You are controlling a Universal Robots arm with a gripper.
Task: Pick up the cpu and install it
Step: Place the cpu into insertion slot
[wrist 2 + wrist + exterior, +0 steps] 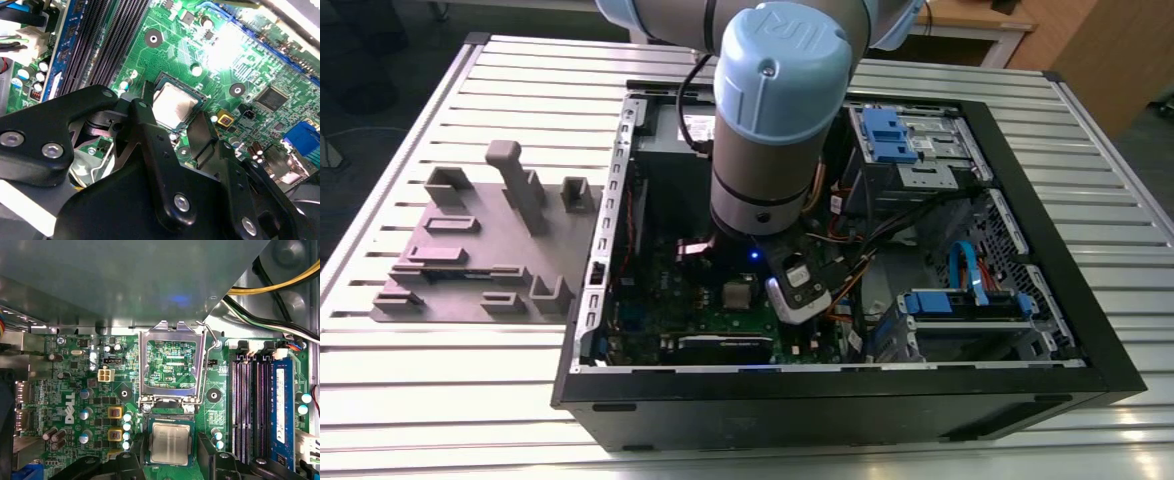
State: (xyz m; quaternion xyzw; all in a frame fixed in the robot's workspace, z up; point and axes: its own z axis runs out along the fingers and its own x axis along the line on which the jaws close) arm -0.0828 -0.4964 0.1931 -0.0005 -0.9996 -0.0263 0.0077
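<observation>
The small, flat, square cpu with its dull-shining silver-grey metal top [171, 442] lies in the socket on the green motherboard [75, 390]. It sits between the black jaws, which stand spread, one finger [206, 455] at each side and clear of the chip's edges. The first wrist view shows the hinged metal socket frame [170, 333] flipped open just beside it. The exterior view shows the open black computer case [854, 410] on the slatted metal counter [454, 400], with a mauve-grey plastic tray [454, 250] at the exterior view's left.
</observation>
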